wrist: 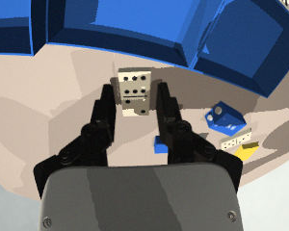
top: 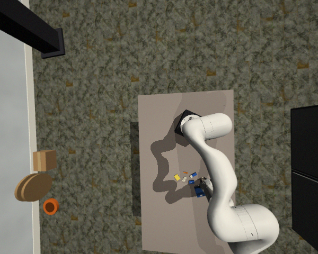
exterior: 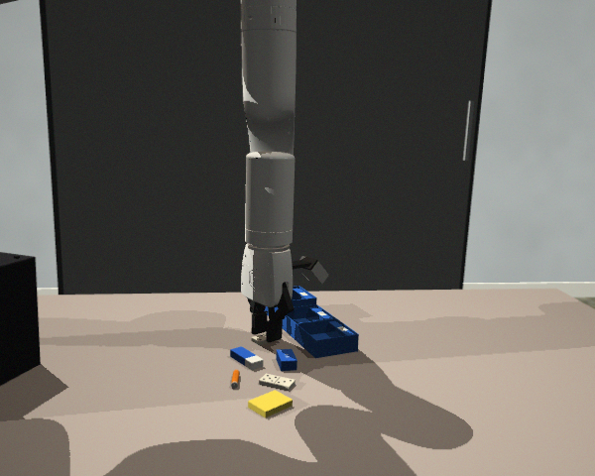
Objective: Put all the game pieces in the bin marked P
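My gripper (wrist: 135,95) is open and low over the table, its fingers on either side of a white domino (wrist: 135,89) that lies flat beside the blue bins. In the front view the gripper (exterior: 266,330) stands upright with this domino (exterior: 258,338) at its fingertips. A second domino (exterior: 277,380) lies further forward and also shows in the wrist view (wrist: 236,141). The row of joined blue bins (exterior: 320,328) is just right of the gripper.
A blue and white eraser (exterior: 246,358), a small blue box (exterior: 286,359), an orange cylinder (exterior: 234,379) and a yellow block (exterior: 270,403) lie on the table in front of the gripper. The black arm base (exterior: 5,317) stands at the far left.
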You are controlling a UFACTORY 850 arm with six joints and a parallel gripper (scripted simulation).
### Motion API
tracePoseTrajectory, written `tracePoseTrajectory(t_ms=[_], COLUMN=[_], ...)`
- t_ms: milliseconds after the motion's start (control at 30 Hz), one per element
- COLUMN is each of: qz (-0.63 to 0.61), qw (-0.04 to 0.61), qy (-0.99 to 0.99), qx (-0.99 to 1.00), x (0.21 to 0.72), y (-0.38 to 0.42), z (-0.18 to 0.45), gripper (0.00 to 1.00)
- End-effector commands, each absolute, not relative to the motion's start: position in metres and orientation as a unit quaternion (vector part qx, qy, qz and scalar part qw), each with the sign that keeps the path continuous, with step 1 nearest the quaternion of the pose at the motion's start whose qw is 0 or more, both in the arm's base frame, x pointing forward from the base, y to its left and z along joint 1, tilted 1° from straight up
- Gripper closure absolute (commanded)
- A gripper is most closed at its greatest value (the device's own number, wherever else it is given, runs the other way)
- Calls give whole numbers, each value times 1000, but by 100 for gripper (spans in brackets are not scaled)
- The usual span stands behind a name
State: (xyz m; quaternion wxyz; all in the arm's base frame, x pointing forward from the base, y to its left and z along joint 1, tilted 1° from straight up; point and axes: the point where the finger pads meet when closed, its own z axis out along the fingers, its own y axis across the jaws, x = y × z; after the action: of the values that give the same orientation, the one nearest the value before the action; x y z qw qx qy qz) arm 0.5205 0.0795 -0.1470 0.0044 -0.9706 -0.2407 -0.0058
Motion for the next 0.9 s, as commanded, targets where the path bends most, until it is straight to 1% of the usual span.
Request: tracePoseTrajectory(t_ms=[0,433,467,867], qz=[-9,-9,-9,-9], qw=[8,8,8,8], qy=[-241,-241,-241,-241], qx=[-970,-970,-970,-970], x=[521,521,521,521], y=[80,80,80,80], z=[-150,-150,-150,-150], gripper=[59,59,100,100])
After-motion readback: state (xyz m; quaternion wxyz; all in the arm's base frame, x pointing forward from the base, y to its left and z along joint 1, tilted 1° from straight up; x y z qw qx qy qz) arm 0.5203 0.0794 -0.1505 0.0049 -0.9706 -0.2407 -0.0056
